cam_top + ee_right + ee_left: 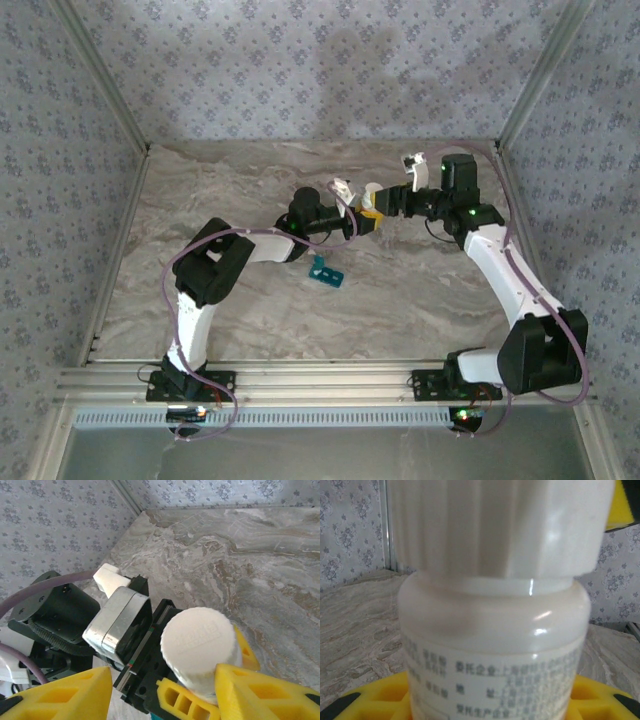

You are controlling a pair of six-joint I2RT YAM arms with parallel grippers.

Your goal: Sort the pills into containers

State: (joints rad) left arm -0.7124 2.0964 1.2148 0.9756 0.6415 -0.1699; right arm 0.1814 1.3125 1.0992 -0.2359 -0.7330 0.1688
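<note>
1. Left gripper (368,215): closed on the bottle (495,630). Its yellow fingers sit on the body below the cap, and the bottle stands upright between them.
2. Right gripper (388,200): the jaws stand apart, not clamped. One finger (260,690) is just beside the cap (199,640). The other (60,695) is well off it, as far as the wrist view tells.
3. Bottle: white glossy wall with a printed label, raised over the middle of the table (220,190), a little toward the far edge. I judge it stiff, light and slick. A grip low on the body holds against a twist.
4. Cap: ribbed sides and wider than the body. The ribs are where to bite for unscrewing. The flat top offers nothing to hold.
5. The containers (326,272): a teal strip lying on the table, just nearer the near edge than the left gripper and apart from both arms. One small part seems to stand up from it, maybe a lid; it is too small to be sure.
6. Handling judgement: thin hard plastic with very little weight, so it is likely to skate on the smooth marbled top when nudged. Take it across the long sides, or pin one end. Keep off the hinged lids.
7. Risk: pills poured from height could bounce past such small compartments.
</note>
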